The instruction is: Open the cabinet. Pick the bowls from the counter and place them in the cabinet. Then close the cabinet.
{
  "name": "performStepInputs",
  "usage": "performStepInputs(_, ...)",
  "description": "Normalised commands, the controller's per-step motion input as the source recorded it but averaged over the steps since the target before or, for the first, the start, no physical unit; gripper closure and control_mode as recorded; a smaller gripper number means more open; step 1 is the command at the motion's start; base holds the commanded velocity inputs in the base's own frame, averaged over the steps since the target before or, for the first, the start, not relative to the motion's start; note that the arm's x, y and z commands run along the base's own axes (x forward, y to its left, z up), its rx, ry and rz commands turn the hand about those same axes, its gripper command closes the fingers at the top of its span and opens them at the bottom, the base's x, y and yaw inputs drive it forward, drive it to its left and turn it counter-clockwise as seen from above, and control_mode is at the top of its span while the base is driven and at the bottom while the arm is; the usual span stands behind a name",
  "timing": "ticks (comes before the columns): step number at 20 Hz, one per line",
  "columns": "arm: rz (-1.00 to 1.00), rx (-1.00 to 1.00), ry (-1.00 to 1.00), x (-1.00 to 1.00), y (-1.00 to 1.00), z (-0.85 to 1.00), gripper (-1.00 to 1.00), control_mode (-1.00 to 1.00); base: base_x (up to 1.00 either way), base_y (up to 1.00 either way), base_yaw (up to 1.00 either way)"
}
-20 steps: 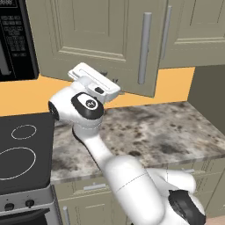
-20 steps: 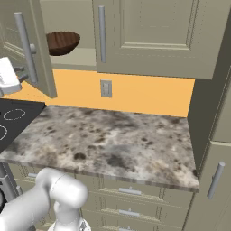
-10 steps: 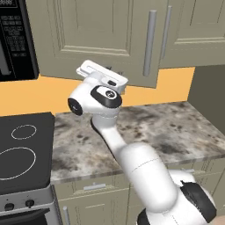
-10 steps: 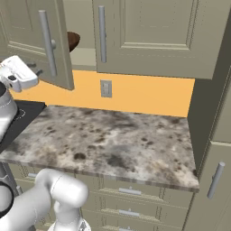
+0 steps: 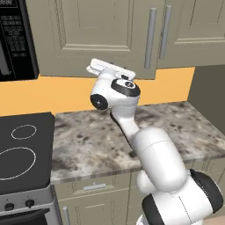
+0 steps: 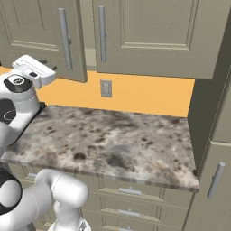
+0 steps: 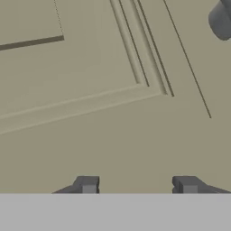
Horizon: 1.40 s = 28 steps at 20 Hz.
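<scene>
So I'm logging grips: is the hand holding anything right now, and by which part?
Nothing is held. The hand faces the panelled beige-olive cabinet door with its fingertips apart and nothing between them.

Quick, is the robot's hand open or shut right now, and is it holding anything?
Gripper: open and holding nothing; its fingers stand apart, facing the cabinet door.

The tall beige-olive panelled cabinet (image 5: 105, 35) is cut off by the top edge in both base views; its interior is mostly hidden by the doors. In the hand view, a silver bar handle (image 7: 221, 20) is clipped at the corner.
</scene>
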Motion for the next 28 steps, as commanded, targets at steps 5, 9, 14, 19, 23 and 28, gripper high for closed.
performStepInputs(5, 0.15, -0.01, 0.00, 0.46, -0.34, 0.02, -1.00, -1.00, 0.00, 0.00, 0.00)
performStepInputs(9, 0.15, 0.00, 0.00, 0.49, -0.36, 0.03, -1.00, -1.00, 0.00, 0.00, 0.00)
performStepInputs(14, 0.14, 0.00, 0.00, 0.47, -0.36, 0.02, -1.00, -1.00, 0.00, 0.00, 0.00)
performStepInputs(19, 0.14, 0.00, 0.00, 0.44, -0.29, 0.00, -1.00, -1.00, 0.00, 0.00, 0.00)
performStepInputs(23, 0.15, 0.00, 0.00, 0.34, -0.17, 0.00, -1.00, -1.00, 0.00, 0.00, 0.00)
performStepInputs(28, 0.15, 0.00, 0.00, 0.23, -0.13, 0.00, -1.00, -1.00, 0.00, 0.00, 0.00)
